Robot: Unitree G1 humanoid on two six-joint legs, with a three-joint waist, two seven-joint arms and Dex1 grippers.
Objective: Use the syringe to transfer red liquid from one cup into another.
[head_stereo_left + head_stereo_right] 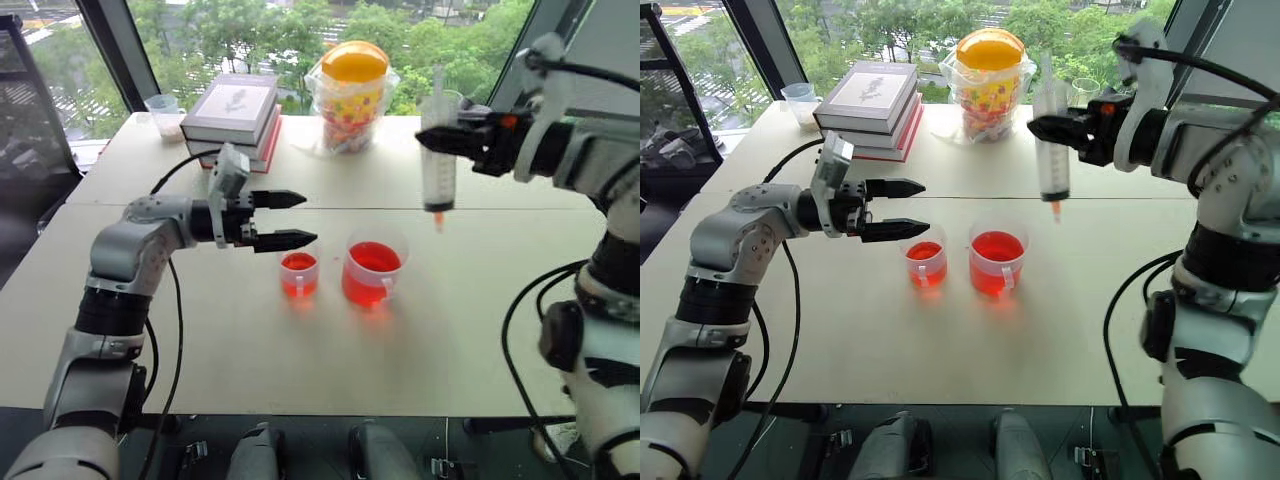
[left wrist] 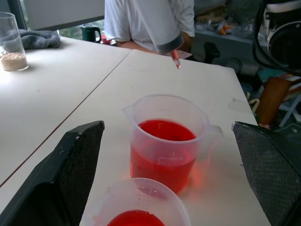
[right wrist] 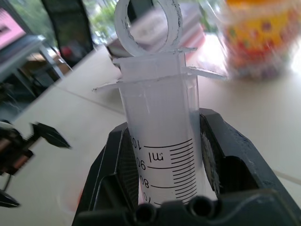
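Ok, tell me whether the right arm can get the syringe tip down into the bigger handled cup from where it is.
Probably yes. The right gripper holds the syringe upright, tip down, in the air beside the larger cup. The cup's mouth is uncovered, and the left gripper, jaws open, hovers by the smaller cup, out of that path.

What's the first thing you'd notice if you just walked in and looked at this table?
The two cups glowing red in the middle of the table: the larger handled cup and the smaller cup beside it. Next, the big clear syringe hanging upright in the air, clamped in the right gripper, tip down. The left gripper hovers open above the smaller cup.
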